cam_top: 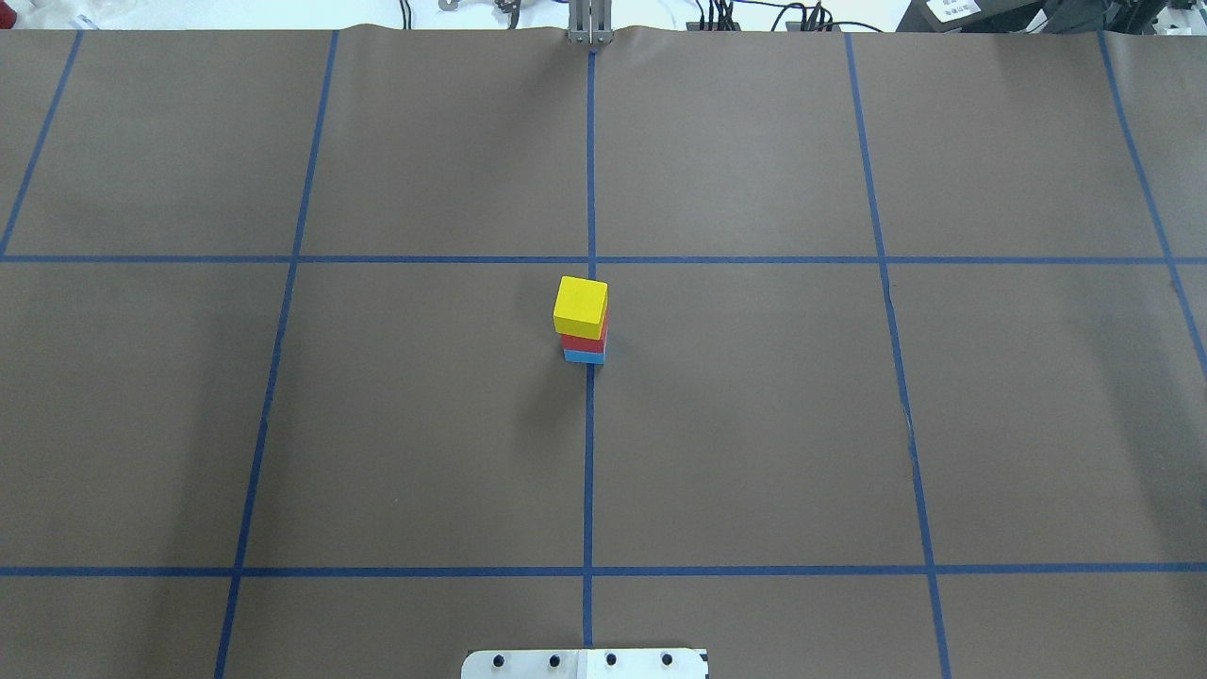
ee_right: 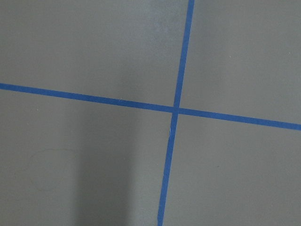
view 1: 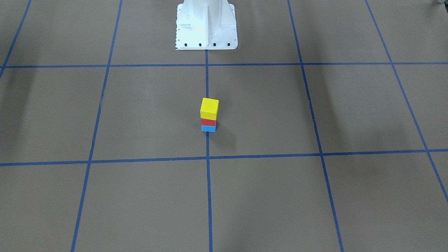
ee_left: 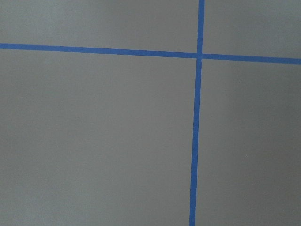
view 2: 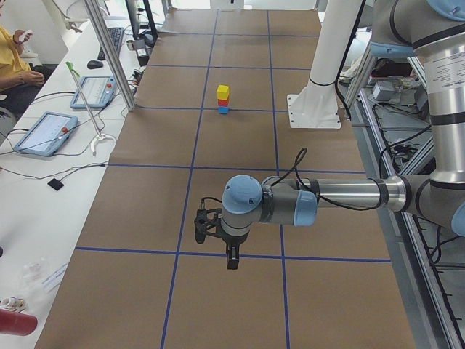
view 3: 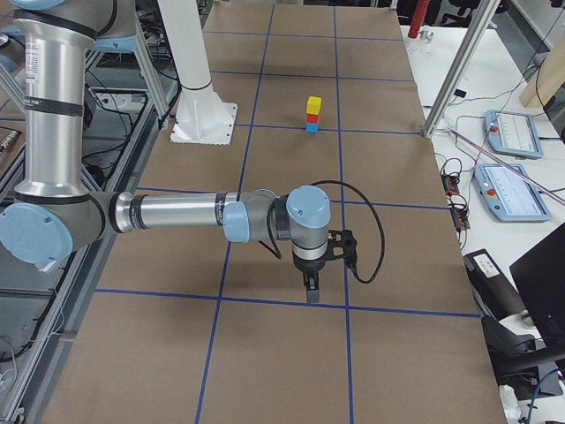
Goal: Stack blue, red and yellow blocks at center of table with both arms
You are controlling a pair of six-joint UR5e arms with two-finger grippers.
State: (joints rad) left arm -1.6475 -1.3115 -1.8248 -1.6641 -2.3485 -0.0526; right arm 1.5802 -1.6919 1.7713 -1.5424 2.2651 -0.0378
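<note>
Left hand (view 2: 231, 256), right hand (view 3: 311, 288) in side views only: both empty, open or closed untellable; blue block (cam_top: 585, 356) mostly hidden beneath red block (cam_top: 584, 340)

Brown paper (cam_top: 754, 424) covers the table, cut into squares by blue tape (cam_top: 590, 471). Cables (cam_top: 754, 19) run along the top edge of the overhead view. In the left side view, a white bench (view 2: 36, 211) on the left carries two pendants (view 2: 98, 91) (view 2: 43, 132), a keyboard (view 2: 115, 40) and a mouse (view 2: 94, 64); a person in yellow (view 2: 11, 54) sits at upper left, beside a metal post (view 2: 109, 54). A dark monitor (view 3: 543, 291) shows at lower right of the right side view
</note>
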